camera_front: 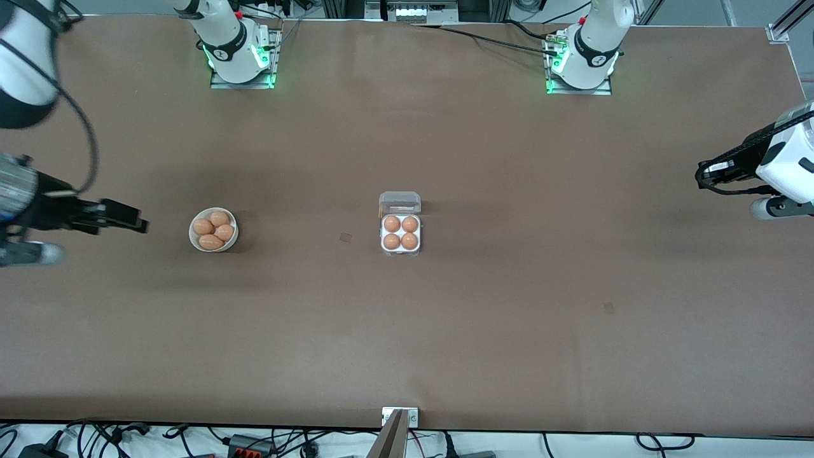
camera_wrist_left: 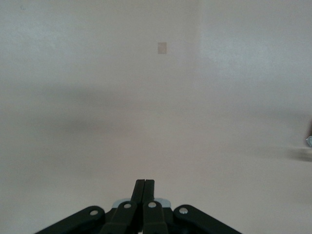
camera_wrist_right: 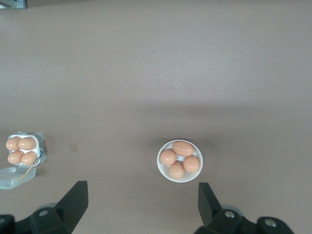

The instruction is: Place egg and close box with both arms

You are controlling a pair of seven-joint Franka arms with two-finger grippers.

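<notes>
Hovering spread wide and empty at the right arm's end of the table, the right gripper (camera_front: pixel 141 224) faced the bowl (camera_front: pixel 213 229). Pinched together, holding nothing, the left gripper (camera_front: pixel 701 173) waited (arm cropped). Mid-table, the box (camera_front: pixel 400 233) sat filled, lid open.

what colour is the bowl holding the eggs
White; the bowl shows best in the right wrist view.

Only the bowl (camera_front: pixel 213 229) and the open box (camera_front: pixel 400 232) stood, well apart, on the bare table (camera_front: pixel 509 318).
</notes>
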